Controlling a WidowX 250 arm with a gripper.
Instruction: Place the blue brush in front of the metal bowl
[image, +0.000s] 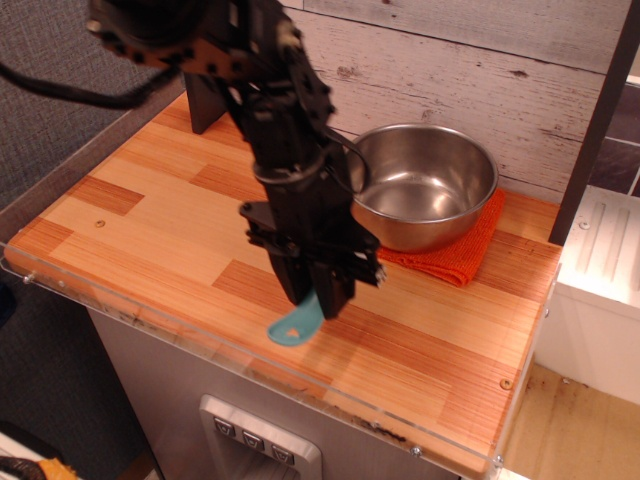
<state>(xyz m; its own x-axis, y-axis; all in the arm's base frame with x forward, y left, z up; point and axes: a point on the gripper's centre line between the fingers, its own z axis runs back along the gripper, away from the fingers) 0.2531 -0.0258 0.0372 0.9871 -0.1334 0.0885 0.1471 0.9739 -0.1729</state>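
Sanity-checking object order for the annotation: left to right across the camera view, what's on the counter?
blue brush held in the gripper → metal bowl → orange cloth under the bowl, its free corner sticking out furthest right.

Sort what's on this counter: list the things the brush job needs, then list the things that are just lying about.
Needed for the job:
- blue brush, held in the gripper
- metal bowl

Just lying about:
- orange cloth under the bowl
- wooden counter itself is only the work surface
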